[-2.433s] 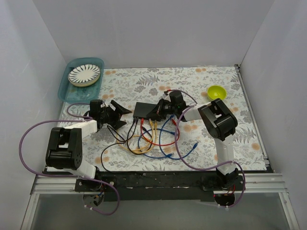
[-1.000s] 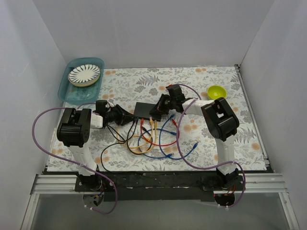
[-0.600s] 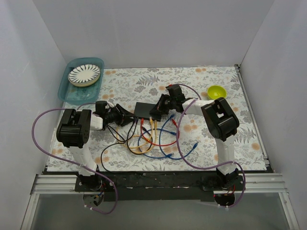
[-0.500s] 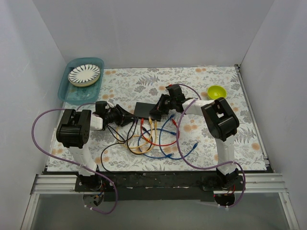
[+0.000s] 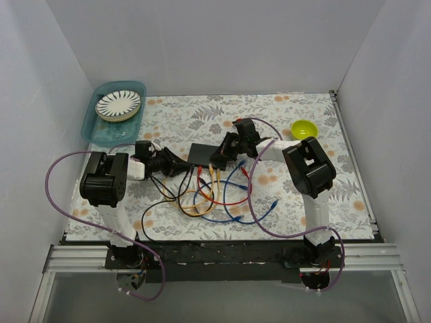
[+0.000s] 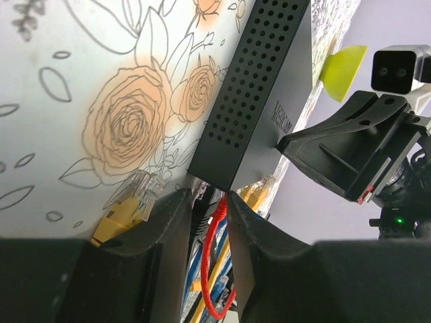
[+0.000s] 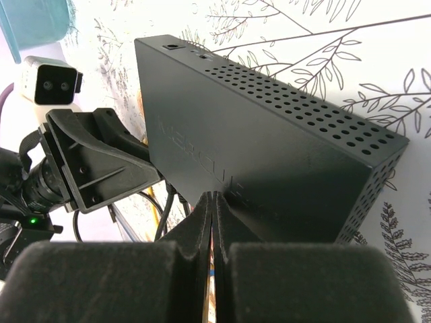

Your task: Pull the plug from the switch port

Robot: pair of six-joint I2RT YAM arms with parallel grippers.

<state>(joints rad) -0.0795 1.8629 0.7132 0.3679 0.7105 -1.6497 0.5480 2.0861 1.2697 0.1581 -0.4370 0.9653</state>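
The switch (image 5: 202, 154) is a flat black box lying on the flowered mat, with cables plugged into its near edge. My left gripper (image 5: 183, 165) sits at its left front corner. In the left wrist view the left gripper (image 6: 205, 195) has its jaws part open at the switch (image 6: 259, 94) corner, with a black cable and a red cable between them. My right gripper (image 5: 217, 158) is shut and empty. Its tips (image 7: 212, 196) press against the switch (image 7: 269, 134) near the right end.
Black, red, yellow and blue cables (image 5: 209, 195) loop over the mat in front of the switch. A loose yellow plug (image 6: 128, 205) lies beside my left finger. A teal tray (image 5: 91, 128) with a striped plate (image 5: 118, 104) stands back left. A yellow-green bowl (image 5: 304, 128) stands back right.
Since the earliest frame my left gripper has moved right to the switch's corner and its jaws have narrowed. Over the last second both arms hold almost still.
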